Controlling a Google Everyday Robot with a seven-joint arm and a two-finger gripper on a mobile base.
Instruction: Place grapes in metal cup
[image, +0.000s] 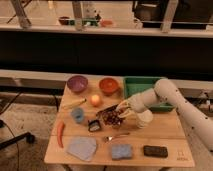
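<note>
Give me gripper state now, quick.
Gripper: near the table's middle, right at the grapes, beside the white cup; open or shut cannot be told.

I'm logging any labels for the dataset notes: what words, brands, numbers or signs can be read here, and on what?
None can be read.
A small dark mark on the table near its right front corner is too blurred to read.
The gripper, above the grapes at the table's middle, bears no visible text.
</note>
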